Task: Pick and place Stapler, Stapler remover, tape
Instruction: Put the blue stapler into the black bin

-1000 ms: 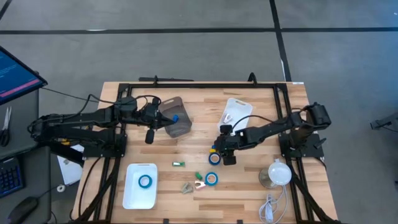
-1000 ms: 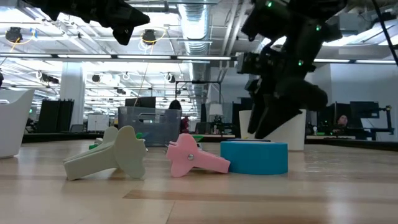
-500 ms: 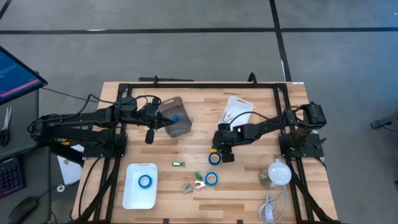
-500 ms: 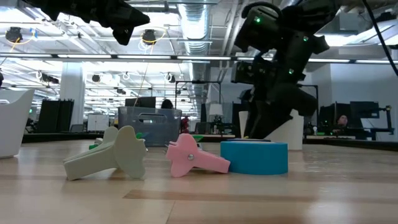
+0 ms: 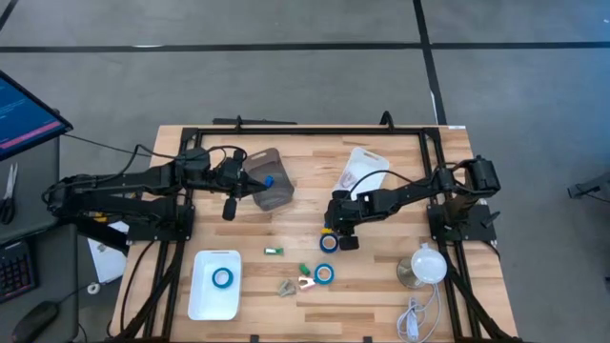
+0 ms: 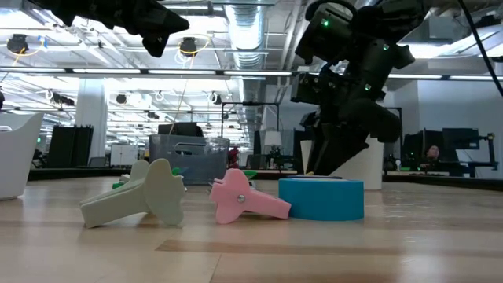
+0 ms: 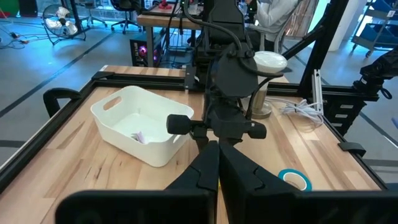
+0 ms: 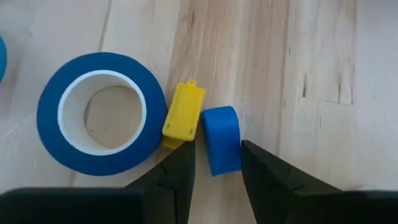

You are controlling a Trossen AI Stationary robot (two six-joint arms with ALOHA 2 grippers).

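a: what is over on the left edge of the table?

b: the left gripper (image 5: 230, 206) hangs there with its jaws shut on nothing. it is next to a dark see-through bin (image 5: 268, 190) near the back edge. i think it is just waiting

a: and the white tray (image 5: 202, 307) by the front left corner?

b: it has one roll of blue tape (image 5: 222, 277) in it. i guess that is where the rolls go, so that one looks done

a: what is in the middle of the table?

b: a little green thing (image 5: 274, 251), then near the front edge a pale remover (image 6: 141, 195) and a pink remover (image 6: 242, 196) side by side. a second blue tape roll (image 5: 324, 273) lies just beside the pink one, flat on the wood

a: where is the right gripper (image 5: 334, 227)?

b: down low in the middle of the table. its jaws are partly open, and a small blue stapler (image 8: 220, 148) sits between the tips. i cannot tell if they pinch it yet

a: what is next to that stapler?

b: a small yellow stapler (image 8: 182, 118) is touching it, and a third tape roll (image 8: 99, 120) is right up against the yellow one

a: why is the gripper so low?

b: i think so the fingers can close on just the blue one and not bump the yellow one

a: anything more to the right?

b: a white bin (image 5: 357, 168) near the back edge, and a lamp (image 5: 425, 266) by the front right corner
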